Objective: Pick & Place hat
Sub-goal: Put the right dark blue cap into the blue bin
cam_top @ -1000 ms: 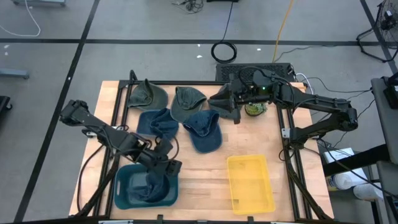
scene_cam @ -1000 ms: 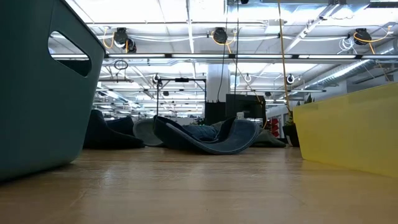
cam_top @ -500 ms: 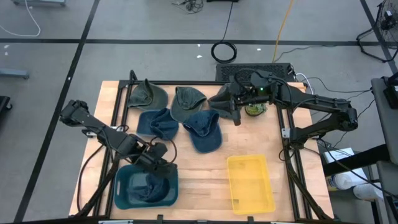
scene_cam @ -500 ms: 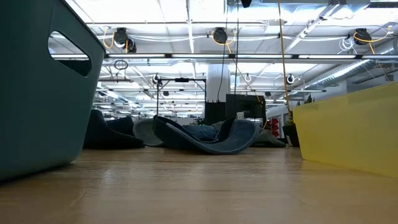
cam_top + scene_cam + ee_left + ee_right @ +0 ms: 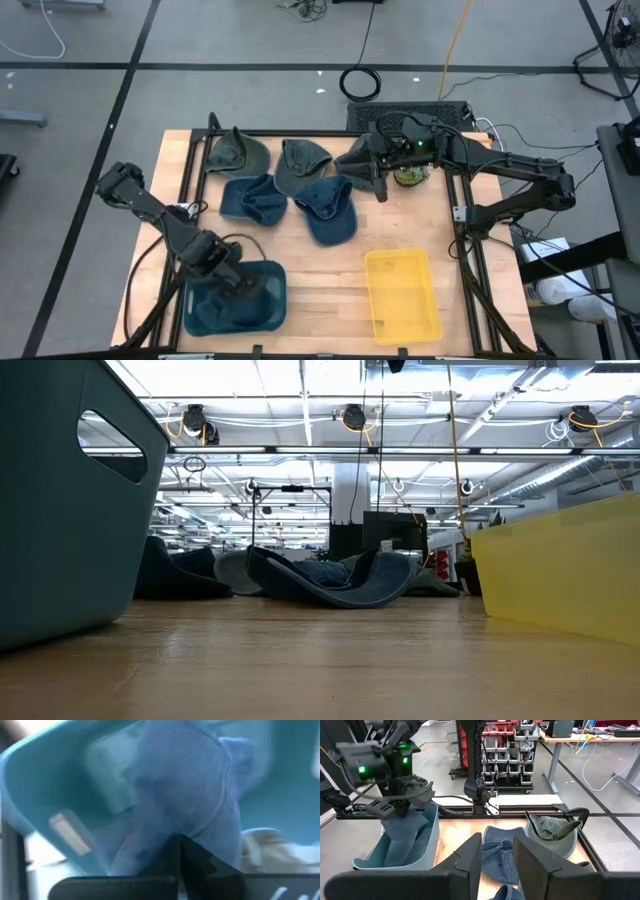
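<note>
Left gripper (image 5: 243,290) is above the teal bin (image 5: 275,270) at the table's (image 5: 400,225) front-left corner, fingers pinched tight on a blue hat (image 5: 185,810). From the left wrist view the denim bunches up right between the 2 dark fingers, with the bin's teal walls all around it. The right wrist view catches it too: the hat (image 5: 405,840) hangs from that gripper (image 5: 400,812) and its lower part sits inside the bin (image 5: 432,827).

Right gripper (image 5: 378,185) hovers over the back of the table, beside the dark hat (image 5: 357,155) near the rear rail. Its fingers (image 5: 470,855) stand narrowly apart, and whether anything is between them I cannot tell.

Still on the table: an olive hat (image 5: 236,152) at the back left, a grey-green hat (image 5: 300,165) just beside it, and 2 blue hats in front of those, one (image 5: 252,198) crumpled, one (image 5: 330,210) lying toward the middle. Those 4 overlap or touch at their edges.

The yellow bin (image 5: 402,295) sits at the front right, well apart from the teal one. In the low view the teal bin (image 5: 60,510) fills the near left, the yellow bin (image 5: 560,565) the right, and a blue hat (image 5: 335,580) lies curled between them farther back.
</note>
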### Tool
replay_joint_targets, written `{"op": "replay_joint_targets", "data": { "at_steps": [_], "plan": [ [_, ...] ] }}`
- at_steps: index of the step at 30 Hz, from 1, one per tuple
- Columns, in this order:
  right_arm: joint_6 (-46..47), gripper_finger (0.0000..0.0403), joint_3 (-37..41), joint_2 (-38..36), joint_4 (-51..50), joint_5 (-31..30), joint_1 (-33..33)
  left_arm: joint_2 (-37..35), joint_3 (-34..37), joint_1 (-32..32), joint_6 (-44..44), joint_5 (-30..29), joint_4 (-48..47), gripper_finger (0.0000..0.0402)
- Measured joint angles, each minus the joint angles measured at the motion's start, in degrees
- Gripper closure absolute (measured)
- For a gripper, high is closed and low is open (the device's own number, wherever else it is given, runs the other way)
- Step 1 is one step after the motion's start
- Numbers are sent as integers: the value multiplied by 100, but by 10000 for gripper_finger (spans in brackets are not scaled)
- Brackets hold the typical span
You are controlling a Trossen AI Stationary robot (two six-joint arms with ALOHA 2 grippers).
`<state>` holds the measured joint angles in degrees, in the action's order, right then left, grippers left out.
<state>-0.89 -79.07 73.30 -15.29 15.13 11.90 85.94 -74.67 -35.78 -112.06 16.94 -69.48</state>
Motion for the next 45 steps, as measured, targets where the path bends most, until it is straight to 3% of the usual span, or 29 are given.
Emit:
{"op": "replay_joint_targets", "data": {
  "at_steps": [8, 14, 21, 24, 28, 37, 45],
  "plan": [
    [17, 303, 0, 0, -1, 3, 0, 197, 8, -236, -325, 610, -133, 391],
    [20, 303, 0, 0, 0, 14, 0, 401, 4, -211, -54, 1106, -216, 396],
    [21, 303, 0, 0, -2, 18, -6, 412, 4, -114, 494, 1152, -1501, 394],
    [20, 303, 0, 0, -2, 17, -66, 408, 4, -104, 805, 933, -2095, 397],
    [13, 303, 0, 0, -4, 20, -174, 412, 4, -100, 934, 240, -2019, 380],
    [18, 303, 0, 0, -4, 14, -232, 266, -60, -117, 991, -246, -2057, 371],
    [-143, 302, 0, 0, -4, 9, -232, -293, -489, -115, 1038, -1777, -1838, 371]
  ]
}}
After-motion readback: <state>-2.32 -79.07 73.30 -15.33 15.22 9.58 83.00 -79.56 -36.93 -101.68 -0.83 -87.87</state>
